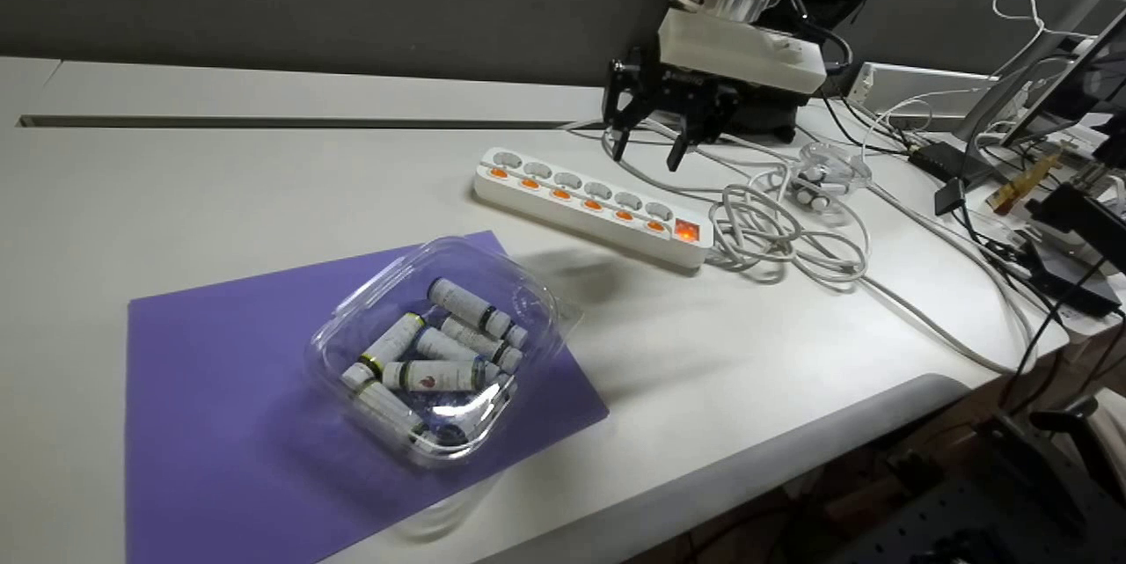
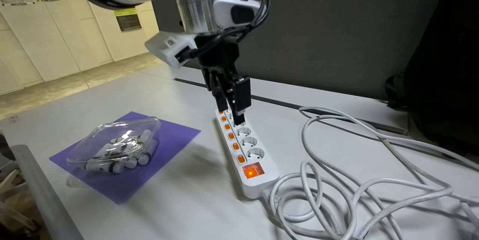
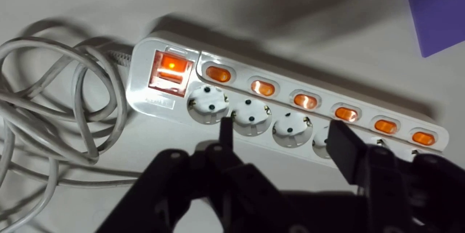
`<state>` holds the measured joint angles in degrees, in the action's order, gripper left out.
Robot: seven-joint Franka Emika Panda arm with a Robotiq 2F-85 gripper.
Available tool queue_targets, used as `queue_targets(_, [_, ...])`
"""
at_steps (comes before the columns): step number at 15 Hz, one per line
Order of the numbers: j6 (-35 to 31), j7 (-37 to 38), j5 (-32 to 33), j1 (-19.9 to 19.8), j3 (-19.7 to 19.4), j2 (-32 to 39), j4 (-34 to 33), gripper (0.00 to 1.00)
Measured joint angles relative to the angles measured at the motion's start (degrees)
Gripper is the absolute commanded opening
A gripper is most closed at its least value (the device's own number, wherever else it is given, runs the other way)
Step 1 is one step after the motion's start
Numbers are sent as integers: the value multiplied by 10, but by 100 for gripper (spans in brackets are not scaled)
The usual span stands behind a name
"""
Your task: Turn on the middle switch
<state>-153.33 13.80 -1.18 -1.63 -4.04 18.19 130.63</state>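
A white power strip [image 1: 581, 221] lies on the table in both exterior views and spans the wrist view [image 3: 156, 103]. It has a row of several small orange switches beside round sockets. The switches near the middle of the row [image 3: 305, 101] [image 3: 346, 114] show uncovered in the wrist view. A larger lit red-orange switch [image 3: 170, 71] sits at the cable end. My gripper [image 1: 648, 150] is open and empty, raised above the strip on its socket side. In the wrist view its fingertips [image 3: 282, 127] overlap the sockets, below the switch row. It touches no switch that I can see.
A coiled grey cable [image 1: 770, 225] lies at the strip's lit end. A clear plastic box [image 1: 334, 326] with several small bottles stands on a purple sheet [image 1: 202, 423] in front. A dark partition [image 1: 308, 1] stands behind the table. A small clear container [image 1: 836, 164] sits by the cable.
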Motion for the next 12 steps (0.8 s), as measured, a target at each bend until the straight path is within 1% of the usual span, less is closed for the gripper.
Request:
queue_targets(5, [4,0,2,13,0,62,-56,5])
queue_targets(6, [7,-1,2,17,-1,72,-65,1])
queue_targets(12, [24,-5,2,38,-1,111,-97,0])
